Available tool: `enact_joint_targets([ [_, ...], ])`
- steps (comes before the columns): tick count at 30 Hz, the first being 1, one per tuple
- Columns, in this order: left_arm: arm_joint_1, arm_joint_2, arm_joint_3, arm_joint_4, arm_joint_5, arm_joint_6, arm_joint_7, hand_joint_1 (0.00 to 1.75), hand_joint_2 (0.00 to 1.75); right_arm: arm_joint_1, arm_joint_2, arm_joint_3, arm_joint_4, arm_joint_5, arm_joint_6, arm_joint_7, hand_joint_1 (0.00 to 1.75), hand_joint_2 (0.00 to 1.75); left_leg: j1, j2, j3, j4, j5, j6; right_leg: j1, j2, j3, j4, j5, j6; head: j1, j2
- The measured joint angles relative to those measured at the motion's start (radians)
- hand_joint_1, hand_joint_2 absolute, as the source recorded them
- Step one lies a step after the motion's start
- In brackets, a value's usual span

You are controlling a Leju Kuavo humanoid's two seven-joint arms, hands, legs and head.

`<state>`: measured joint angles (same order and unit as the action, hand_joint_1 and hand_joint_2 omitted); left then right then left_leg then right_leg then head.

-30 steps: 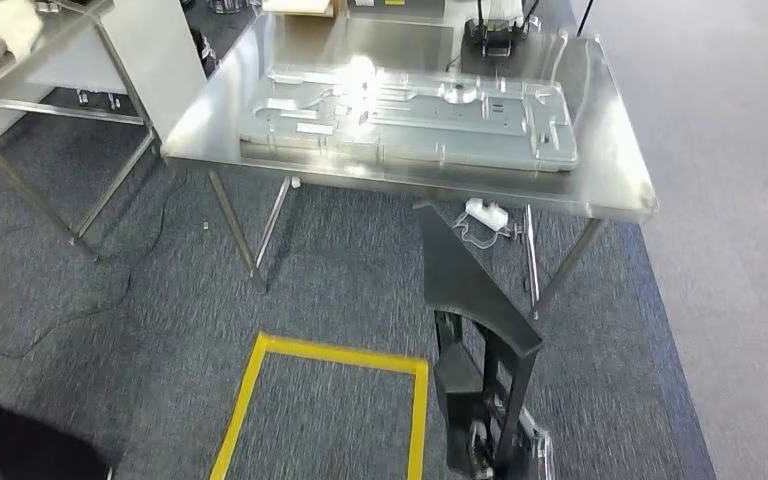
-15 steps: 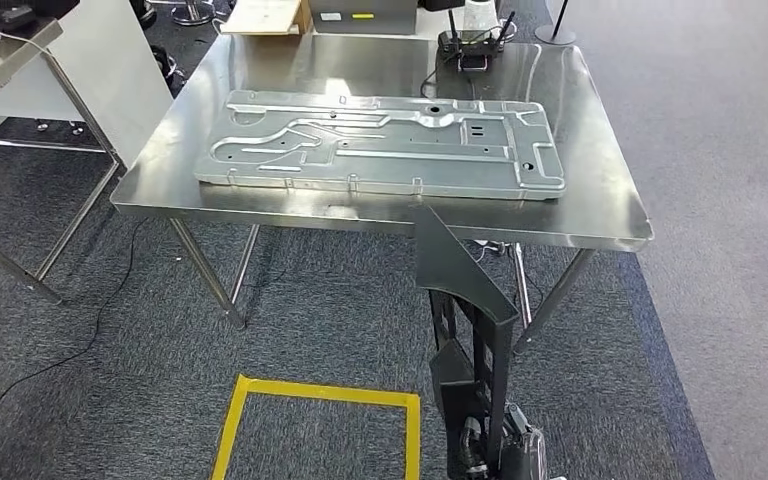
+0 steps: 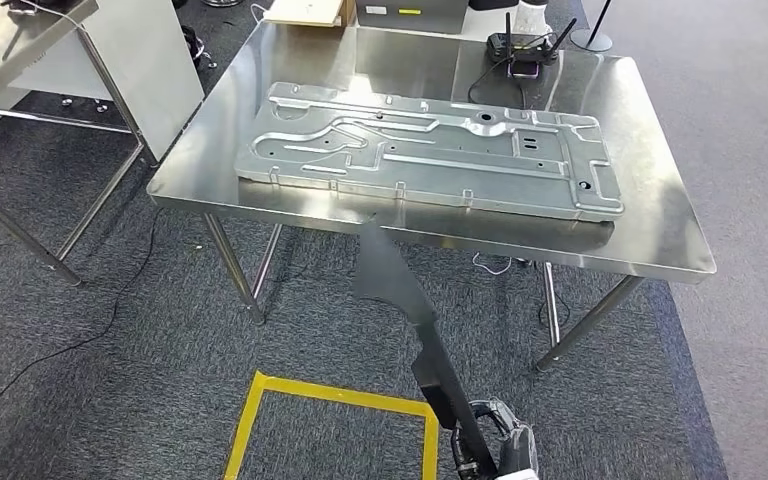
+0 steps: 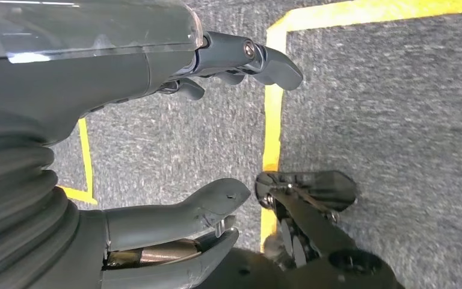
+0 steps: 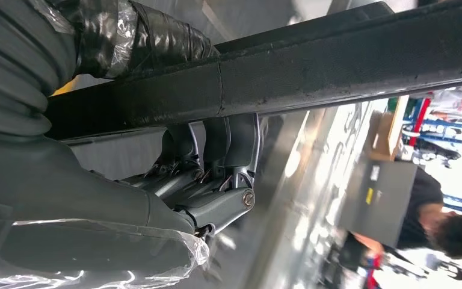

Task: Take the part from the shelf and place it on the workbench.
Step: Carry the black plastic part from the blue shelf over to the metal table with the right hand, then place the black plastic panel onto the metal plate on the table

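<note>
Black elongated part [image 3: 410,310]: held in right hand [image 3: 495,455], fingers [image 5: 216,150] wrapped round its bar; rises from hand toward workbench near edge, above carpet, not yet on bench.
Left hand [image 4: 174,144]: hangs over carpet, fingers apart, holds nothing.
Yellow tape square [image 3: 335,395] on grey carpet, beside right hand.
Steel workbench [image 3: 670,230]: large stamped metal panel [image 3: 430,150] lies flat across middle, near front edge.
Far edge: dark device w/ antennas [image 3: 532,45], cardboard box [image 3: 305,12], grey box [image 3: 410,14].
Person at far side, seen in right wrist view [image 5: 442,226].
</note>
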<state>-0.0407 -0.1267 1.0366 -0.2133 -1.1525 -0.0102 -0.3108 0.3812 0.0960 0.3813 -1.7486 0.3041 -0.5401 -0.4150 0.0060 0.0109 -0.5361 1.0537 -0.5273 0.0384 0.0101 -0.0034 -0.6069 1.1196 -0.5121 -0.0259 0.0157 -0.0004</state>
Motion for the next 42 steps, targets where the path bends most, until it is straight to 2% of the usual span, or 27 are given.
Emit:
enact_joint_targets([
  [1, -0.001, -0.001, 0.000, 0.000, -0.006, -0.002, -0.001, 0.00, 1.75, -0.009, -0.003, 0.000, -0.007, 0.058, -0.025, 0.027, 1.75, 1.75, 0.000, -0.001, 0.002, -0.002, -0.002, -0.002, 0.006, 0.001, 0.010, -0.037, 0.018, -0.014, 0.000, 0.000],
  [2, -0.002, -0.002, 0.000, 0.001, -0.012, -0.005, -0.001, 0.00, 1.75, -0.021, -0.007, 0.000, -0.016, 0.122, -0.048, 0.057, 1.75, 1.75, 0.002, -0.001, 0.003, -0.006, -0.002, -0.005, 0.011, 0.002, 0.015, -0.054, 0.022, -0.023, 0.000, 0.000],
  [4, -0.005, -0.001, 0.001, 0.001, -0.021, -0.009, -0.002, 0.00, 1.75, -0.050, -0.017, -0.004, -0.037, 0.232, -0.076, 0.108, 1.75, 1.75, 0.003, 0.000, 0.010, -0.018, -0.001, -0.015, 0.010, 0.005, 0.023, -0.076, 0.026, -0.026, 0.000, 0.000],
  [6, -0.007, 0.002, 0.001, 0.001, -0.025, -0.011, -0.002, 0.00, 1.75, -0.080, -0.025, -0.010, -0.053, 0.285, -0.081, 0.136, 1.75, 1.75, 0.001, -0.001, 0.009, -0.005, -0.013, -0.023, 0.000, 0.005, 0.048, -0.111, 0.035, -0.022, -0.001, 0.000],
  [7, -0.008, 0.004, 0.001, 0.001, -0.026, -0.012, -0.002, 0.00, 1.75, -0.092, -0.027, -0.013, -0.058, 0.294, -0.082, 0.142, 1.75, 1.75, 0.001, -0.002, -0.007, 0.030, -0.032, -0.027, -0.005, 0.003, 0.061, -0.126, 0.038, -0.020, -0.001, 0.000],
  [9, -0.007, 0.006, 0.001, 0.001, -0.028, -0.012, -0.002, 0.00, 1.75, -0.108, -0.030, -0.017, -0.063, 0.299, -0.085, 0.146, 1.75, 1.75, 0.005, -0.004, -0.074, 0.148, -0.079, -0.035, -0.006, 0.000, 0.072, -0.132, 0.034, -0.019, -0.001, 0.000],
  [10, -0.006, 0.007, 0.001, 0.001, -0.030, -0.012, -0.002, 0.00, 1.75, -0.112, -0.031, -0.017, -0.063, 0.300, -0.086, 0.147, 1.75, 1.75, 0.007, -0.004, -0.109, 0.200, -0.091, -0.039, -0.006, 0.001, 0.075, -0.130, 0.029, -0.018, -0.001, 0.000],
  [11, -0.004, 0.008, 0.001, 0.001, -0.031, -0.013, -0.002, 0.00, 1.75, -0.113, -0.032, -0.018, -0.063, 0.301, -0.086, 0.147, 1.75, 1.75, 0.009, -0.003, -0.132, 0.227, -0.085, -0.043, -0.006, 0.001, 0.078, -0.127, 0.023, -0.016, -0.001, 0.000],
  [12, -0.002, 0.009, 0.001, 0.001, -0.031, -0.013, -0.002, 0.00, 1.75, -0.114, -0.034, -0.018, -0.063, 0.302, -0.086, 0.147, 1.75, 1.75, 0.010, -0.003, -0.135, 0.214, -0.057, -0.046, -0.007, 0.003, 0.082, -0.123, 0.017, -0.014, -0.001, 0.000],
  [14, 0.000, 0.013, 0.001, 0.001, -0.032, -0.013, -0.002, 0.00, 1.75, -0.115, -0.036, -0.019, -0.063, 0.310, -0.090, 0.149, 1.75, 1.75, 0.013, -0.003, -0.098, 0.105, 0.024, -0.046, -0.009, 0.006, 0.093, -0.112, 0.000, -0.006, -0.001, 0.000],
  [16, -0.001, 0.016, 0.001, 0.001, -0.037, -0.014, -0.001, 0.00, 1.75, -0.124, -0.038, -0.023, -0.063, 0.374, -0.105, 0.166, 1.75, 1.75, 0.009, -0.004, -0.061, 0.015, 0.061, -0.039, -0.007, 0.007, 0.094, -0.098, -0.016, 0.006, 0.000, 0.000],
  [18, -0.004, 0.017, 0.001, 0.001, -0.050, -0.017, 0.000, 0.00, 1.75, -0.153, -0.046, -0.037, -0.060, 0.508, -0.113, 0.217, 1.75, 1.75, 0.003, -0.005, -0.056, -0.002, 0.056, -0.026, -0.005, 0.008, 0.088, -0.092, -0.021, 0.017, 0.000, 0.000],
  [21, -0.009, 0.018, -0.002, 0.001, -0.074, -0.027, 0.003, 0.00, 1.75, -0.246, -0.074, -0.077, -0.040, 0.707, -0.080, 0.315, 1.75, 1.75, 0.008, -0.003, -0.054, -0.016, 0.061, -0.006, -0.009, 0.008, 0.080, -0.078, -0.032, 0.033, 0.000, 0.000],
  [23, -0.014, 0.018, -0.006, 0.001, -0.090, -0.034, 0.006, 0.00, 1.75, -0.326, -0.100, -0.102, -0.009, 0.811, -0.042, 0.367, 1.75, 1.75, 0.012, -0.002, -0.050, -0.023, 0.065, 0.003, -0.014, 0.006, 0.037, 0.005, -0.075, 0.046, 0.000, 0.000],
  [25, -0.020, 0.019, -0.010, 0.001, -0.105, -0.040, 0.009, 0.00, 1.75, -0.401, -0.125, -0.115, 0.034, 0.899, 0.001, 0.419, 1.75, 1.75, 0.012, -0.002, -0.050, -0.024, 0.064, 0.006, -0.021, 0.005, -0.037, 0.134, -0.121, 0.057, 0.000, 0.000],
  [26, -0.022, 0.019, -0.012, 0.001, -0.111, -0.043, 0.010, 0.00, 1.75, -0.435, -0.138, -0.117, 0.061, 0.936, 0.023, 0.444, 1.75, 1.75, 0.012, -0.002, -0.049, -0.024, 0.063, 0.006, -0.025, 0.005, -0.065, 0.174, -0.122, 0.060, 0.000, 0.000],
  [27, -0.023, 0.019, -0.014, 0.001, -0.118, -0.046, 0.011, 0.00, 1.75, -0.466, -0.153, -0.119, 0.090, 0.965, 0.042, 0.466, 1.75, 1.75, 0.013, -0.003, -0.047, -0.024, 0.061, 0.005, -0.029, 0.004, -0.075, 0.176, -0.101, 0.063, 0.000, 0.000],
  [28, -0.024, 0.019, -0.017, 0.001, -0.123, -0.049, 0.011, 0.00, 1.75, -0.495, -0.169, -0.120, 0.118, 0.988, 0.059, 0.484, 1.75, 1.75, 0.014, -0.005, -0.044, -0.024, 0.059, 0.004, -0.032, 0.004, -0.066, 0.137, -0.062, 0.064, 0.000, 0.000],
  [29, -0.025, 0.019, -0.021, 0.001, -0.128, -0.050, 0.011, 0.00, 1.75, -0.524, -0.185, -0.122, 0.144, 1.006, 0.074, 0.497, 1.75, 1.75, 0.015, -0.006, -0.038, -0.024, 0.056, 0.001, -0.035, 0.003, -0.042, 0.069, -0.016, 0.065, 0.000, 0.000],
  [31, -0.028, 0.020, -0.028, 0.001, -0.137, -0.052, 0.011, 0.00, 1.75, -0.575, -0.215, -0.129, 0.191, 1.036, 0.101, 0.516, 1.75, 1.75, 0.015, -0.008, -0.031, -0.026, 0.051, -0.008, -0.033, 0.003, 0.007, -0.049, 0.036, 0.060, 0.000, 0.000],
  [32, -0.030, 0.020, -0.032, 0.001, -0.141, -0.052, 0.012, 0.00, 1.75, -0.594, -0.226, -0.132, 0.211, 1.048, 0.112, 0.523, 1.75, 1.75, 0.015, -0.009, -0.031, -0.027, 0.051, -0.015, -0.029, 0.004, 0.019, -0.079, 0.041, 0.055, 0.000, 0.000],
  [34, -0.034, 0.022, -0.035, 0.001, -0.146, -0.053, 0.014, 0.00, 1.75, -0.620, -0.244, -0.135, 0.246, 1.065, 0.129, 0.530, 1.75, 1.75, 0.014, -0.011, -0.033, -0.031, 0.052, -0.028, -0.023, 0.007, 0.022, -0.091, 0.035, 0.043, 0.000, 0.000],
  [36, -0.036, 0.025, -0.038, 0.001, -0.148, -0.055, 0.016, 0.00, 1.75, -0.640, -0.257, -0.136, 0.278, 1.076, 0.139, 0.533, 1.75, 1.75, 0.015, -0.011, -0.037, -0.019, 0.042, -0.039, -0.026, 0.008, 0.027, -0.095, 0.035, 0.030, 0.000, 0.000],
  [38, -0.037, 0.026, -0.041, 0.001, -0.150, -0.059, 0.017, 0.00, 1.75, -0.663, -0.265, -0.136, 0.304, 1.086, 0.146, 0.534, 1.75, 1.75, 0.016, -0.011, -0.077, 0.062, 0.003, -0.044, -0.027, 0.008, 0.037, -0.101, 0.033, 0.015, -0.001, 0.000],
  [40, -0.038, 0.027, -0.044, 0.001, -0.154, -0.061, 0.017, 0.00, 1.75, -0.680, -0.272, -0.136, 0.328, 1.092, 0.154, 0.535, 1.75, 1.75, 0.015, -0.011, -0.155, 0.199, -0.042, -0.044, -0.020, 0.006, 0.044, -0.101, 0.026, 0.003, -0.001, 0.000],
  [41, -0.037, 0.027, -0.044, 0.001, -0.156, -0.062, 0.018, 0.00, 1.75, -0.685, -0.275, -0.136, 0.339, 1.095, 0.158, 0.536, 1.75, 1.75, 0.015, -0.011, -0.189, 0.250, -0.049, -0.042, -0.016, 0.006, 0.049, -0.100, 0.022, -0.001, -0.001, 0.000],
  [42, -0.036, 0.028, -0.045, 0.001, -0.157, -0.063, 0.018, 0.00, 1.75, -0.688, -0.277, -0.135, 0.351, 1.096, 0.162, 0.537, 1.75, 1.75, 0.013, -0.011, -0.209, 0.268, -0.036, -0.039, -0.011, 0.007, 0.055, -0.100, 0.016, -0.005, -0.001, 0.000],
])
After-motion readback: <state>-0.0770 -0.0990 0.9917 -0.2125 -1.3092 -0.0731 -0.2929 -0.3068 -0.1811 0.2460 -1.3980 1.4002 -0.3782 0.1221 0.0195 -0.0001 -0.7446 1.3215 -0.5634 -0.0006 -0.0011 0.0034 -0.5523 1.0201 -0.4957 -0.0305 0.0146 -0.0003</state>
